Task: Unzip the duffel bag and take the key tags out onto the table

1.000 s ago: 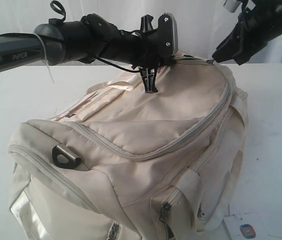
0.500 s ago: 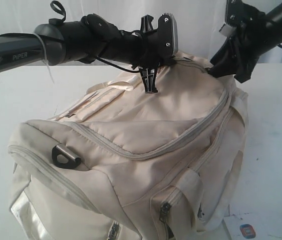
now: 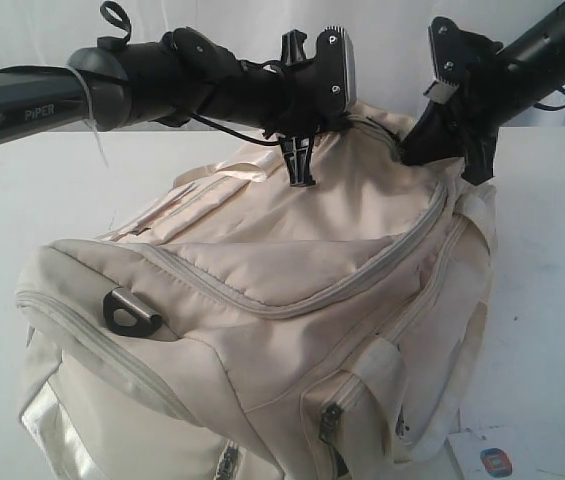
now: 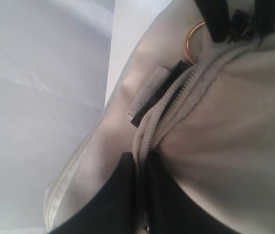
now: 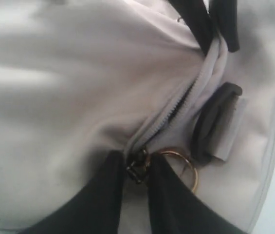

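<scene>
The cream duffel bag (image 3: 292,300) lies on the white table (image 3: 552,290), and its top zip is closed along most of its length. My left gripper (image 3: 304,178) reaches over the bag and is shut on the fabric ridge of the zip (image 4: 141,158). At the far end of the zip, my right gripper (image 3: 440,152) stands with its fingers closed against the black zip pull (image 5: 138,166). A gold ring (image 5: 183,168) hangs from that pull. The key tags are hidden.
A black D-ring on grey webbing (image 5: 217,122) sits beside the zip end. Another D-ring (image 3: 132,312) is on the near end of the bag. A white card with a red-blue logo (image 3: 495,461) lies on the table at the front right.
My right gripper has come down and leftward onto the bag's top and has narrowed round the zip pull. The left arm has stayed still, and the bag's top by the right gripper has been pushed down and leftward.
</scene>
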